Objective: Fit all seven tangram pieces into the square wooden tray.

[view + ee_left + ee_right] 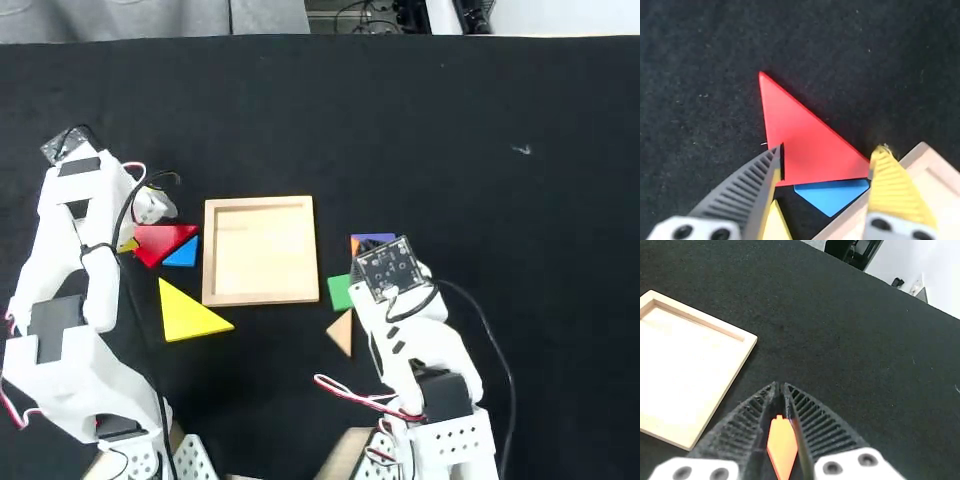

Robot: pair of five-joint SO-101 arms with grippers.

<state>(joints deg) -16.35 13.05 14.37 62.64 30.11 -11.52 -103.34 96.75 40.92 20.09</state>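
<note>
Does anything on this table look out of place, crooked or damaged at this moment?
Nothing stands out. The square wooden tray lies straight and empty; the red triangle, the small blue triangle and the large yellow triangle lie flat on the black table beside it, with no visible damage.

Falling bright and even from overhead, washing the wooden tray (260, 203) pale. Sinking dully into the matte black cloth (480, 200) all around the tray. Laying thin, soft shadows along the inside of the tray's rim. Blazing white past the cloth's edge, far behind the tray.
</note>
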